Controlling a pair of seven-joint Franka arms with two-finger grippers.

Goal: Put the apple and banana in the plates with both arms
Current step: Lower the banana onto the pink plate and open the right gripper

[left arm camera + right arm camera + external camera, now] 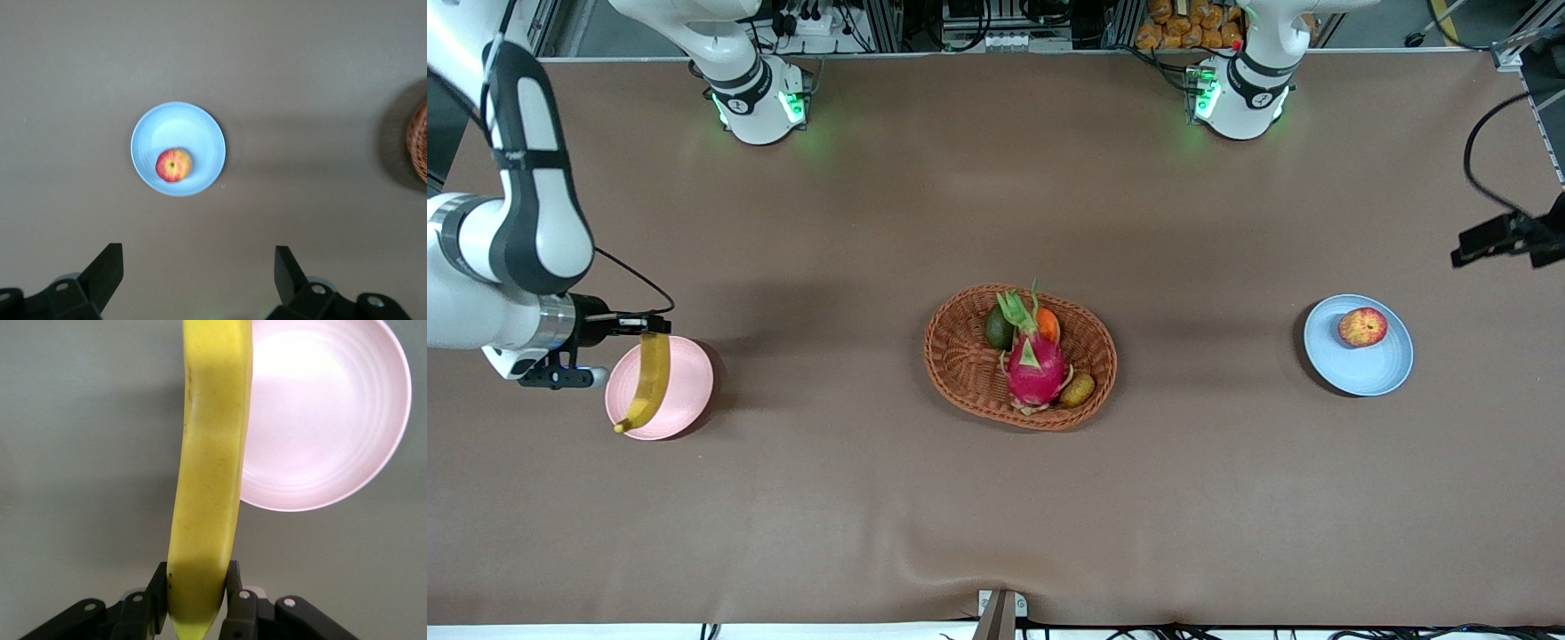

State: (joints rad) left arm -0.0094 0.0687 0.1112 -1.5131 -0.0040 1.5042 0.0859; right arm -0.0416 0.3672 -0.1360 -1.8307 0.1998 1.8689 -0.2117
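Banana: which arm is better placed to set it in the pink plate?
Right. Its end effector is shut on the banana over the pink plate. The left end effector is open, high above the apple.

Banana (207,473) cut off at right wrist view's top edge, end hidden between fingers (157,603). Basket (418,143) blurred, cropped at left wrist view's right edge.

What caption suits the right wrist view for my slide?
Right claw grips the banana by one end, hanging it over the pink plate.
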